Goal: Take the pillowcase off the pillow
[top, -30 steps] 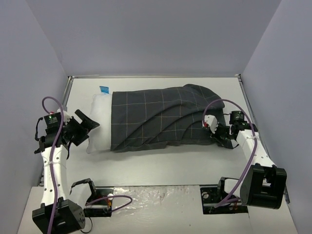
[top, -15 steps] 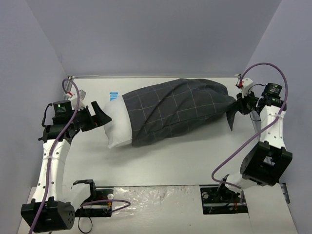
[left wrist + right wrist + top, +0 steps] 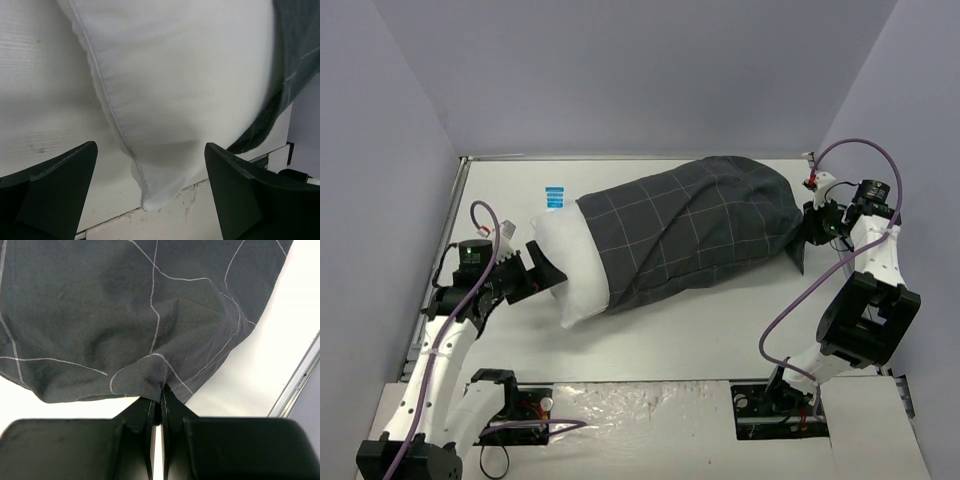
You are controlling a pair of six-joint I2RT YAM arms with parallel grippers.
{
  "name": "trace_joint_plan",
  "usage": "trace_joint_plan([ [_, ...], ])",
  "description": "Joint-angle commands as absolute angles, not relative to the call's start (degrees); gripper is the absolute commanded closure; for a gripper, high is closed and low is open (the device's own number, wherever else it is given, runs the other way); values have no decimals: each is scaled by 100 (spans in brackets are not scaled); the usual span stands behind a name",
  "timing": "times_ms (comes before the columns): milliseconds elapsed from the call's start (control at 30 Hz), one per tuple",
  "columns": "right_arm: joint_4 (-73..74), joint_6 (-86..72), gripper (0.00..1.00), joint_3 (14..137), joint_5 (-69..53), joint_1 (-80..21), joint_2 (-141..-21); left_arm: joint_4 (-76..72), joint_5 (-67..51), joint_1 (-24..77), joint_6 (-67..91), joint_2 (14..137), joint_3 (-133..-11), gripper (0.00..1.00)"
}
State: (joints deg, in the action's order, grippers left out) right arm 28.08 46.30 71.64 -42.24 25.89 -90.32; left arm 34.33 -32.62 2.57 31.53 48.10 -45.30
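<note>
The dark checked pillowcase (image 3: 700, 225) covers the right part of the white pillow (image 3: 568, 270), whose bare left end sticks out. A small blue tag (image 3: 554, 196) shows by the pillow's far left corner. My right gripper (image 3: 812, 225) is shut on a pinch of the pillowcase's closed right end (image 3: 150, 375), at the table's right edge. My left gripper (image 3: 545, 272) is open, and in the left wrist view its fingers (image 3: 60, 170) stand wide on either side of the pillow's bare corner (image 3: 150, 195) without pinching it. The pillowcase's edge also shows there (image 3: 295, 50).
Grey walls close in the table on the left, back and right. A metal rail (image 3: 835, 215) runs along the right edge beside my right gripper. Crinkled clear plastic (image 3: 650, 400) lies between the arm bases at the near edge.
My right gripper has pulled the pillowcase's closed end to the far right. My left gripper has moved toward the near edge, and the pillow's bare end has swung nearer with it.
</note>
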Motion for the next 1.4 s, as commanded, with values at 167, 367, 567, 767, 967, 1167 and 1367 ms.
trace_joint_plan([
  [167, 2804, 4447, 100, 7058, -4307, 2558, -8885, 1411, -2961, 272, 5569, 4376, -3228, 9],
  [367, 2742, 4307, 100, 6987, -4254, 2391, -8790, -1168, -2962, 711, 6645, 5122, -2461, 5],
  [567, 2716, 4263, 100, 6847, -4228, 2312, -8692, -1748, -3190, 852, 6794, 5782, -2663, 42],
  [767, 2742, 4236, 100, 7040, -4140, 2329, -8526, -1436, -3305, 476, 6733, 5548, -3389, 98],
  [967, 2742, 4359, 100, 7260, -3911, 2461, -8376, -765, -3183, -1035, 6767, 5062, -4865, 98],
  [1167, 2707, 4342, 100, 7207, -3823, 2575, -8411, -1274, -2935, -1423, 7479, 5440, -5553, 98],
  [1367, 2628, 4324, 100, 7224, -3884, 3030, -8350, -722, -2874, -1573, 7269, 5748, -6345, 98],
])
